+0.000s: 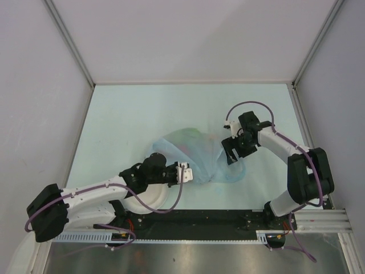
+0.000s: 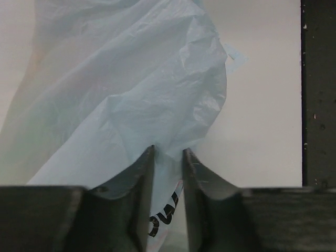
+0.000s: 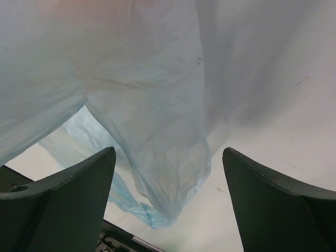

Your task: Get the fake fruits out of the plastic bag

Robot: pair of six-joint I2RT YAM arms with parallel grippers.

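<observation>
While the left tool (image 1: 185, 173) closes on a near fold of the thin, crinkly, translucent light-blue plastic bag (image 1: 199, 157), its fingers (image 2: 137, 191) still slightly apart, the right tool (image 1: 232, 149) stands spread wide at the bag's right side, with the film hanging just ahead of its fingers (image 3: 68, 205).

The bag lies mid-worktop, its long axis running left to right and dipping toward the near right. Which way its mouth faces cannot be told. It sits well apart from the grey panels (image 1: 188, 37) that wall the pale worktop (image 1: 131, 111) on the left, far and right sides, and nearer to the black rail (image 1: 199, 220) along the near edge.

The fake fruits (image 1: 187, 146) show only as dim red and green tints through the film and cannot be counted. A white round plate (image 1: 154, 200) lies near left, partly under the left arm.

Black letters (image 2: 164, 214) printed on the film show between the left fingers, cropped and unreadable.
</observation>
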